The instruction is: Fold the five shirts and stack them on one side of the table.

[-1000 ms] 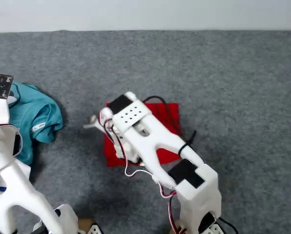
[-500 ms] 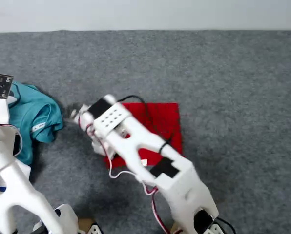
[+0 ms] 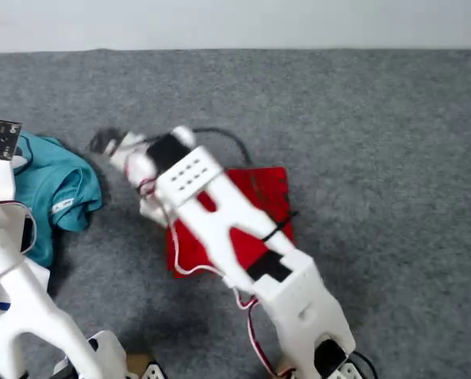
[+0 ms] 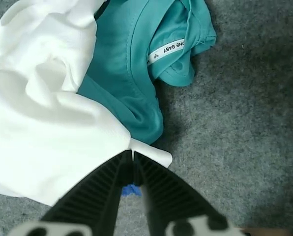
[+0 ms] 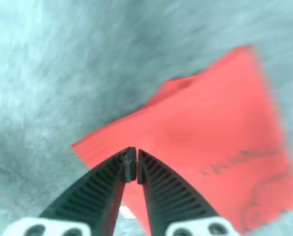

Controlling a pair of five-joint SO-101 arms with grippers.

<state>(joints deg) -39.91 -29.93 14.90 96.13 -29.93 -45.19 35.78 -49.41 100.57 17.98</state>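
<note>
A folded red shirt (image 3: 263,197) lies flat on the grey carpet near the table's middle, partly under my right arm. My right gripper (image 3: 111,147) hangs past the shirt's left edge, toward the teal shirt (image 3: 60,189). In the right wrist view its fingers (image 5: 131,166) are shut and empty above the red shirt (image 5: 210,132). A crumpled teal shirt (image 4: 131,64) and a crumpled white shirt (image 4: 43,128) lie in a heap at the left edge. My left gripper (image 4: 132,158) is shut just above the white shirt's edge. A bit of blue cloth (image 4: 131,190) shows between its fingers.
Grey carpet (image 3: 378,142) covers the whole table, with open room at the back and right. A pale wall (image 3: 235,24) runs along the far edge. The left arm's body (image 3: 14,300) stands at the front left.
My right arm has swung left and away from me, from above the red shirt toward the teal one. The red shirt stays flat. The left arm has not moved.
</note>
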